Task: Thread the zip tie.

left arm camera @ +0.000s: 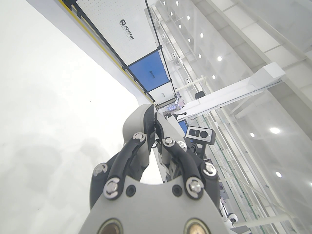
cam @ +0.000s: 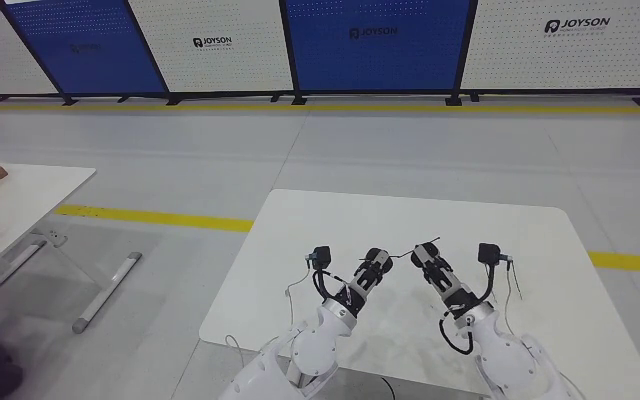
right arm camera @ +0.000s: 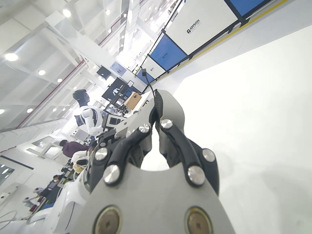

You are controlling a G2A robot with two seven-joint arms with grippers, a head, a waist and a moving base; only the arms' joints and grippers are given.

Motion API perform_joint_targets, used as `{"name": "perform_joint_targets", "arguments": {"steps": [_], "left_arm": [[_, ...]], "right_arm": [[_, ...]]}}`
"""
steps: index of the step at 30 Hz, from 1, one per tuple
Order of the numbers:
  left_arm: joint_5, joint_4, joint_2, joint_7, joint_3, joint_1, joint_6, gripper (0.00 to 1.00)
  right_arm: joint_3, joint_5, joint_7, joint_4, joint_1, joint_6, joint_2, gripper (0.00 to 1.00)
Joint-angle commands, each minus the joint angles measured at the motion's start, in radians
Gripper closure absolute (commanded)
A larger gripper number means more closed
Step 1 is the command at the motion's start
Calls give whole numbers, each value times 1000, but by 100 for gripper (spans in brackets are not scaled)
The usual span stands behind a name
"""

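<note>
Okay, top view is up: both arms are raised over the white table (cam: 500,225), low in the centre of the frame, with their tips angled in toward each other, near but not touching. The left gripper (cam: 377,262) sits just right of centre and the right gripper (cam: 423,257) is beside it on the right. On the right wrist camera I've got a good look. The right gripper (right arm camera: 156,96) has its fingers clamped on the black zip tie (right arm camera: 148,80), pads squeezed flat on the strap. The free length pokes out past the fingertips with a slight bend and ends in its small square head, up in the air. In the top view I read that as a thin dark line at the right gripper's tip, slanting toward the upper right; it's too fine there for me to say more. Over to the left wrist camera: the left gripper (left arm camera: 152,114) has its pads pressed together, and I can't tell whether anything is pinched between them. At the left edge of the top view there's a second white table (cam: 40,185). A yellow floor line (cam: 150,216) runs behind it, and blue and white panels (cam: 380,45) line the top of the frame.
</note>
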Motion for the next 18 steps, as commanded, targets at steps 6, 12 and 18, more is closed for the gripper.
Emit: {"name": "perform_joint_targets", "arguments": {"steps": [6,12,18], "left_arm": [[0,0,0,0,0,0,0,100],[0,0,0,0,0,0,0,100],[-3,3,-3,-7,-2,1,-6,100]], "right_arm": [[-1,-5,-11,4,-1,-10,-7,100],[-7,4,5,12,4,-16,-13,100],[-7,70,51,37,16,-23,-19,100]]}}
